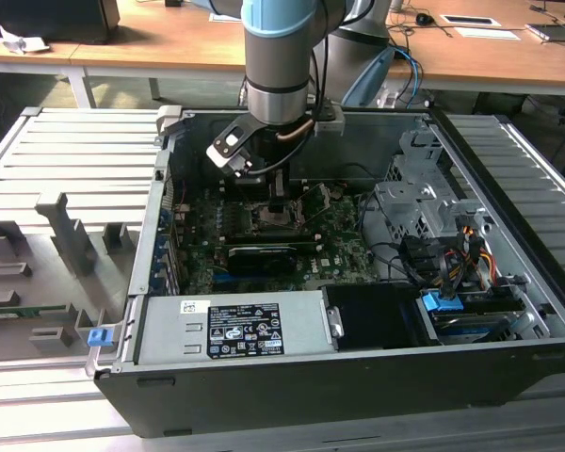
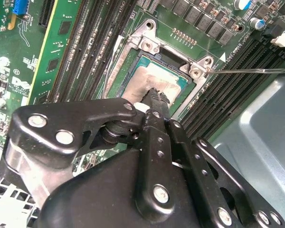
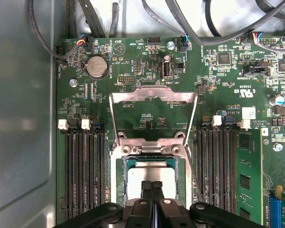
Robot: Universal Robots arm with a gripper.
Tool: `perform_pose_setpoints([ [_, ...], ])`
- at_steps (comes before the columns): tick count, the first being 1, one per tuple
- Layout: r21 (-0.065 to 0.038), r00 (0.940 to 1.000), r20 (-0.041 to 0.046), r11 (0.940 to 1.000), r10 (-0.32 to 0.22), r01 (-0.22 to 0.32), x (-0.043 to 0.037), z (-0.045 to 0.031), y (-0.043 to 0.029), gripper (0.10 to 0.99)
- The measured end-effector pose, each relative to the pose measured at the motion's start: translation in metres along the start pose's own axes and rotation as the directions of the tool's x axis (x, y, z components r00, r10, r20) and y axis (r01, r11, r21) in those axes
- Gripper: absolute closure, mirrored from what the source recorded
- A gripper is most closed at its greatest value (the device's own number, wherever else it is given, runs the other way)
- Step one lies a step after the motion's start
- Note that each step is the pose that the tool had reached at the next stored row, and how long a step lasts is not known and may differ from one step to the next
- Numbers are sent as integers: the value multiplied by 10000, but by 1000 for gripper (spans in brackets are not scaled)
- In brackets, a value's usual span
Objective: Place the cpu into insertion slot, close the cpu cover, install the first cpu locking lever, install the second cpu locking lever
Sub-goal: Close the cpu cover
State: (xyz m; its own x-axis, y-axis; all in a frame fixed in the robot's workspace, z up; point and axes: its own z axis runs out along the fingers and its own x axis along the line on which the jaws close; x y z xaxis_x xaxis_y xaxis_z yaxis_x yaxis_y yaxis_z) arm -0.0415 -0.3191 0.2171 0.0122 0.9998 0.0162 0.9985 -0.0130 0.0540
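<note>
first wrist view: closed claw (image 3: 152, 185) over cpu (image 3: 135, 176)

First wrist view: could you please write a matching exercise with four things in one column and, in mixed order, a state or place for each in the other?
Column one
1. cpu
2. cpu cover
3. hand
4. round battery

Column two
A. swung open, off the insertion slot
B. on the green board, beyond the open frame
C. shut, directly over the silvery chip
D. lying in the insertion slot

Pairs: 1-D, 2-A, 3-C, 4-B.
</note>
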Motion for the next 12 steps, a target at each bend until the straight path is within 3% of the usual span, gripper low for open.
perform_pose_setpoints([
  [7,2,10000,2,10000,25,-25,0,-11,6,980],
  [12,50,10000,-2,10000,29,-29,1,-8,67,980],
])
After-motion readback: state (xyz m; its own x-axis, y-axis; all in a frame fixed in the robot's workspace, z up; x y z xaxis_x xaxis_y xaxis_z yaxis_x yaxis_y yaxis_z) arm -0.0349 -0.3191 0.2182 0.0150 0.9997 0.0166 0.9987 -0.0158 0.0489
